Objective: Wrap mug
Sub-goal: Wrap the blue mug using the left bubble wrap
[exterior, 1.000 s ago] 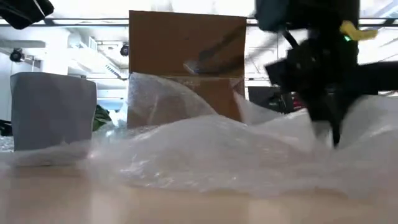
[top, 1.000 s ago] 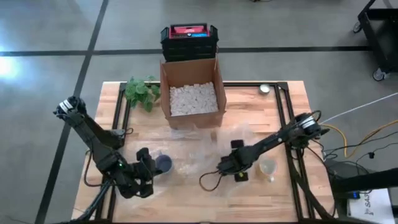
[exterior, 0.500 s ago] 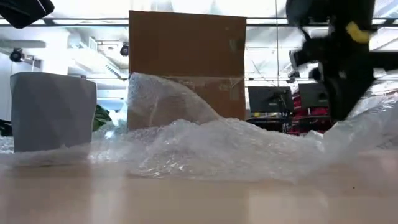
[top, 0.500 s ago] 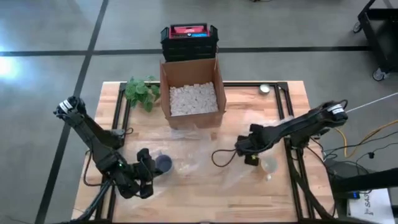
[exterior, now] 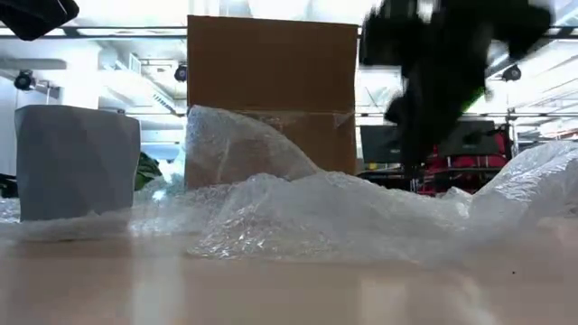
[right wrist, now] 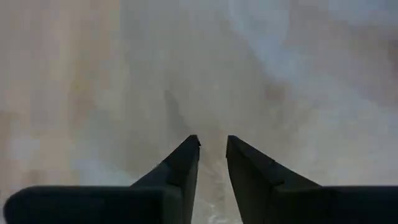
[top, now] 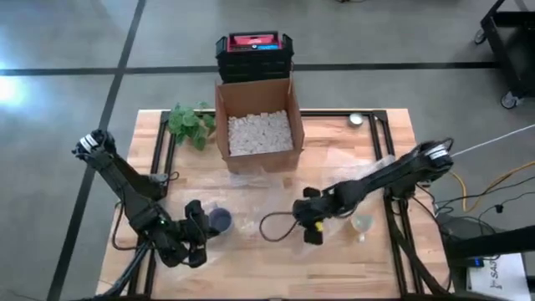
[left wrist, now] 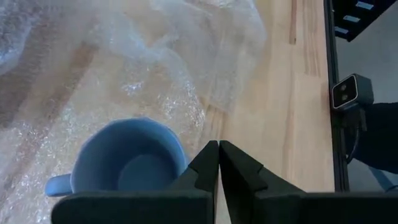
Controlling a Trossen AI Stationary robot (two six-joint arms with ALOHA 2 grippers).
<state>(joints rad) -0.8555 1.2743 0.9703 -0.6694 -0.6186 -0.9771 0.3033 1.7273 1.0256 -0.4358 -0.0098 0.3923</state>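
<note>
A blue mug point(top: 219, 220) stands upright on a sheet of clear bubble wrap point(top: 267, 207) at the table's near left. It shows grey in the low view point(exterior: 77, 162). My left gripper point(left wrist: 218, 149) is shut just beside the mug's rim point(left wrist: 180, 155), on the side away from its handle. My right gripper point(top: 308, 224) hovers over the wrap's middle point(exterior: 343, 212), pointing down, fingers point(right wrist: 186, 155) a little apart with nothing plain between them. The wrap's right part point(exterior: 533, 176) stands up in a loose hump. My left gripper has its shut fingers point(left wrist: 205, 165) right next to the mug's rim, coming from above at a slant. Whether they touch the rim or the wrap under it I cannot tell.
An open cardboard box point(top: 259, 130) of white packing bits stands at the far middle, with a black and red crate point(top: 253, 52) behind it. A green plant point(top: 191, 124) lies to the box's left. A small clear round thing point(top: 361, 223) sits near my right arm.
My right gripper went toward the table's right and far side, then came back toward the left and near side, over the wrap's middle. The wrap's middle hump is about as high as before and its right part still stands up. The mug kept still.
</note>
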